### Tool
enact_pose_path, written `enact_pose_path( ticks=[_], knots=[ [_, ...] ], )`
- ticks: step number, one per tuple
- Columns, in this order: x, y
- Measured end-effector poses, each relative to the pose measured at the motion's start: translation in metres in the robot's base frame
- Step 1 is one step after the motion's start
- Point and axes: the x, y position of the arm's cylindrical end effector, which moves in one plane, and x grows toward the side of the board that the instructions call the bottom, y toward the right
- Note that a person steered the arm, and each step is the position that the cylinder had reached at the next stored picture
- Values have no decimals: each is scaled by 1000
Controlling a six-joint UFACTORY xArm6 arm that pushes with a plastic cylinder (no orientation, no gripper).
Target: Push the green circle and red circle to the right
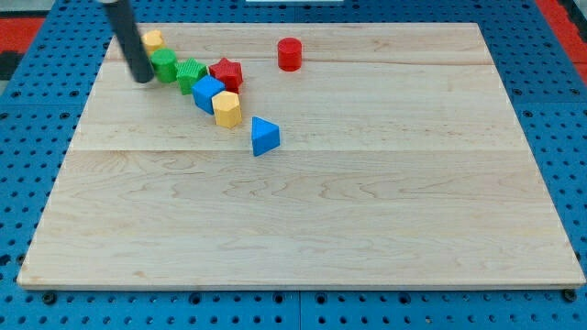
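The green circle [165, 65] lies near the board's top left, touching a green star-like block [191, 74] on its right. The red circle [290, 54] stands alone near the top edge, well to the right of the cluster. My tip [144, 79] rests on the board just left of the green circle, touching or almost touching it; the dark rod rises up and to the left out of view.
A small yellow block [153, 39] sits behind the rod. A red star [226, 72], a blue cube [208, 93] and a yellow hexagon [227, 108] run diagonally from the green blocks. A blue triangle [265, 137] lies apart. The wooden board [303, 220] lies on blue pegboard.
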Motion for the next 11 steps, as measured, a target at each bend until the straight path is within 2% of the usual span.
enact_pose_path(
  ticks=[1, 2, 3, 4, 5, 6, 7, 8, 9, 11],
  knots=[
    [-17, 78],
    [-18, 75],
    [-1, 56],
    [5, 10],
    [-12, -20],
    [-42, 6],
    [-49, 77],
    [-49, 103],
    [-45, 157],
    [-56, 193]
  ],
)
